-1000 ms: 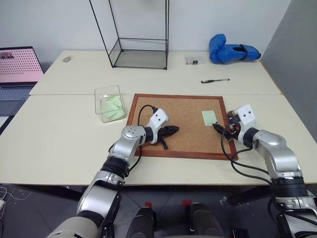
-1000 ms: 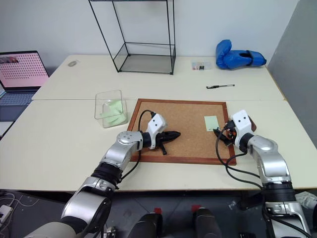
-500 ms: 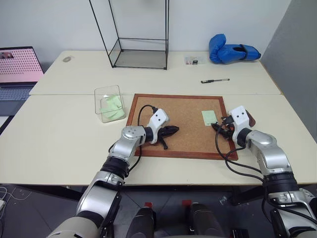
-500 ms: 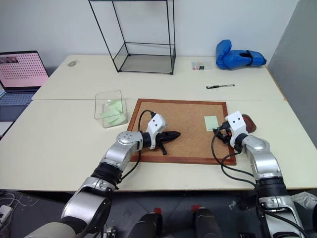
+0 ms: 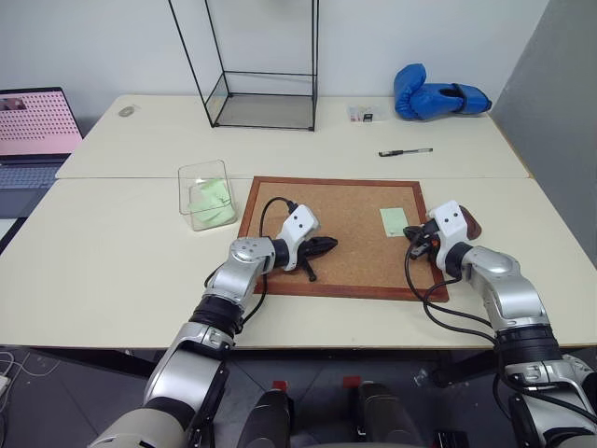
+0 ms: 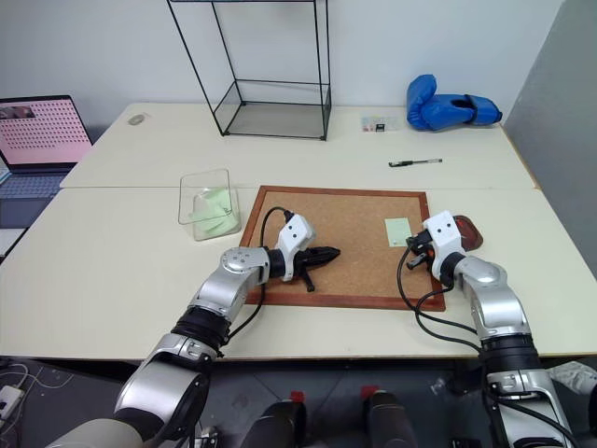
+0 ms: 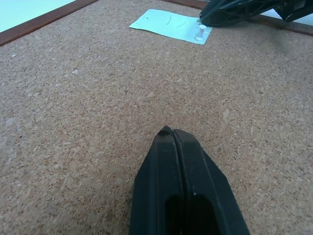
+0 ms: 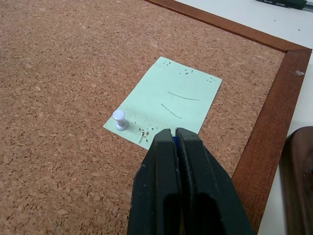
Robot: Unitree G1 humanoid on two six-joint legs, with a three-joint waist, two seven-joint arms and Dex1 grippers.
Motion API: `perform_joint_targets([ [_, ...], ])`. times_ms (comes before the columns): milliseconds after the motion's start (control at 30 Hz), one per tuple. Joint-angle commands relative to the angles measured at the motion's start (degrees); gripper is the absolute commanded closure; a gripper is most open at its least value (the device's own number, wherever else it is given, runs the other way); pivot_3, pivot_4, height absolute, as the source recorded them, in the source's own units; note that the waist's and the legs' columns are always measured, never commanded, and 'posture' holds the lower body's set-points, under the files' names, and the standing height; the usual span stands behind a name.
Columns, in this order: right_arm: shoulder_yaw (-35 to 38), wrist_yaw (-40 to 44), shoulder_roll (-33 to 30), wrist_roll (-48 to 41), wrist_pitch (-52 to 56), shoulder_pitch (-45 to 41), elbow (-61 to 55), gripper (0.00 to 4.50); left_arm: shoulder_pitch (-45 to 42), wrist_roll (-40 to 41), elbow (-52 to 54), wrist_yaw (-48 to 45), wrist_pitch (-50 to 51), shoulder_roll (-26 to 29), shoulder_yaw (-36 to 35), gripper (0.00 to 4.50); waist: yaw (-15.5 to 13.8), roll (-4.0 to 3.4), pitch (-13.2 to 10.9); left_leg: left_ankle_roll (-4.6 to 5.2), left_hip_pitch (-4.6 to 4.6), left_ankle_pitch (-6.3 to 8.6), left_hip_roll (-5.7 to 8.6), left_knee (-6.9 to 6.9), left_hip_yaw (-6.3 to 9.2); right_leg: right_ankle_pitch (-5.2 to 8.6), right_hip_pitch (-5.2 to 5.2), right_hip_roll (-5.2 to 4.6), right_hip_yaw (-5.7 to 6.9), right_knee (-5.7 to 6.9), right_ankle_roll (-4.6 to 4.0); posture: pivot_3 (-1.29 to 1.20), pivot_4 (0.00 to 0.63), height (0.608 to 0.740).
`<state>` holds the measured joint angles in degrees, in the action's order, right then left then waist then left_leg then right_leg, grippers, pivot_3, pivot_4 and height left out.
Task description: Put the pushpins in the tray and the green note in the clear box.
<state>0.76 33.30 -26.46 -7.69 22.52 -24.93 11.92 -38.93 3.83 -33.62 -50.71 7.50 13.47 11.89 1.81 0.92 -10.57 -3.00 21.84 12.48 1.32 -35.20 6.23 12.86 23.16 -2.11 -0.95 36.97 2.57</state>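
Corkboard (image 5: 345,233) under both your grippers: left gripper (image 7: 172,133) closed, empty; right gripper (image 8: 174,132) pinched closed at note (image 8: 168,100) edge, beside pin (image 8: 119,119); held pin unclear.

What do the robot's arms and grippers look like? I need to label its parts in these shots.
Both arms have silver-grey metallic shells with black joints. Each wrist carries a white boxy housing with small dark dots, and a black cable loops from it along the forearm. The left gripper and right gripper each have two black, tapered fingers.
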Motion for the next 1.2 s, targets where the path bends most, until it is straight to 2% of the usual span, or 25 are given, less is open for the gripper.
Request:
perform_joint_targets([
  [33, 1.32, 0.59, -0.45, -1.42, -0.29, -0.03, -4.75, 4.44, 1.21, -2.05, -2.3, 0.36, 1.68, 0.36, 1.42, 4.5, 0.0, 0.0, 0.0, 0.0, 0.0, 0.0, 0.0, 0.0, 0.0, 0.0, 0.0, 0.0, 0.0, 0.0, 0.0, 0.0, 0.15, 0.74],
  [400, 4.01, 1.21, 0.43, -6.01, 0.53, -0.47, -11.0, 4.44, 0.61, -2.5, -3.26, 0.69, 1.79, -0.03, 1.88, 4.5, -0.01, 0.0, 0.0, 0.0, 0.01, 0.0, -0.01, 0.01, 0.02, 0.0, 0.02, 0.0, 0.02, 0.0, 0.0, 0.0, 0.15, 0.74],
  [667, 4.98, 0.86, -1.54, -6.17, 0.95, -0.9, -11.84, 4.44, 0.6, -2.55, -3.27, 0.65, 1.87, -0.09, 2.03, 4.5, -0.06, 0.0, 0.0, 0.0, 0.02, 0.0, 0.0, 0.01, 0.02, 0.0, 0.01, 0.0, 0.01, -0.01, 0.0, 0.0, 0.15, 0.74],
  [967, 4.48, -1.38, -12.16, 3.4, -4.69, 1.17, -4.74, 4.44, 0.86, -2.51, -3.09, 0.52, 1.84, -0.05, 2.16, 4.5, -0.16, 0.0, 0.0, 0.0, 0.04, 0.0, 0.01, 0.01, 0.0, 0.01, 0.01, -0.02, 0.02, -0.06, 0.0, 0.0, 0.15, 0.74],
  [1200, 2.09, -3.55, -13.58, 8.96, -7.12, 0.61, 0.81, 4.44, 0.81, -2.6, -3.32, 0.46, 1.52, -0.09, 2.27, 4.5, -0.12, 0.01, 0.0, 0.0, 0.03, 0.0, 0.01, 0.01, -0.03, 0.01, 0.01, -0.02, -0.01, -0.05, 0.0, 0.0, 0.15, 0.74],
])
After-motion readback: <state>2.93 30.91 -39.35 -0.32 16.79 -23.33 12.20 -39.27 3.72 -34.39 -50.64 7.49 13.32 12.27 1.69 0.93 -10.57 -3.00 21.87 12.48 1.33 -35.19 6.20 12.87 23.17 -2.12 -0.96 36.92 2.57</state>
